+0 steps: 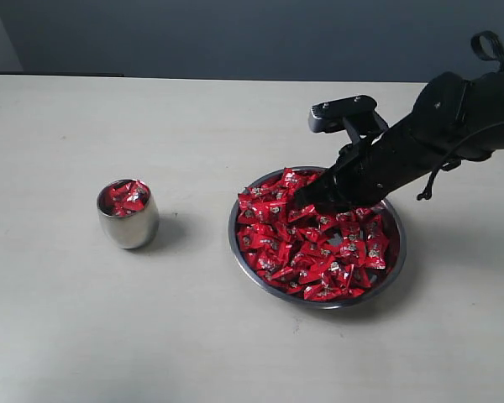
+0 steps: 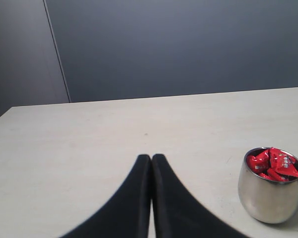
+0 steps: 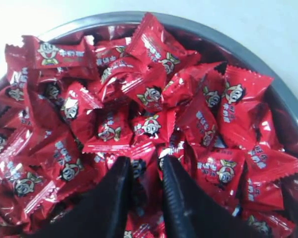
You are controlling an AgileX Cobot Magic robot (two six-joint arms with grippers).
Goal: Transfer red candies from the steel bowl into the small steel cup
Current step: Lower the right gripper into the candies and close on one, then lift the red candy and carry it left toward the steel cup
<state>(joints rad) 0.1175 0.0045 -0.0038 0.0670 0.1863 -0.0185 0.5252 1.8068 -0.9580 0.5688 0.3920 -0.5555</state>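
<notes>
We are at the pick-up step. The right hand [image 1: 312, 200] is down in the steel bowl [image 1: 233, 239], its tip buried among the red candies [image 1: 319, 252] on the far side of the heap. The bowl sits on the counter [image 1: 84, 319], heaped nearly to its rim. The small steel cup [image 1: 128, 222] stands well apart to the left, upright, with a few red wrappers already showing at its mouth.

The right wrist view gives us what the outside camera cannot. There the right hand [image 3: 145, 166] has its two black fingers [image 3: 174, 198] only a narrow gap apart, with a crinkled wrapper filling that gap. We read this as a pinch on one of the candies, though the neighbours press in from both sides. The bowl's rim [image 3: 248, 55] curves round the pile [image 3: 154, 94].

The left wrist view shows the left hand [image 2: 151, 156] closed, fingers pressed flat together and holding nothing, well above bare counter. The cup [image 2: 268, 198] stands off to one side of it. That hand does not appear in the outside view at all.

The next move, as we judge it, calls for a straight lift clear of the pile. The hand should not drag loose wrappers over the rim. After that comes a carry across to the cup and a release right over its narrow mouth.
</notes>
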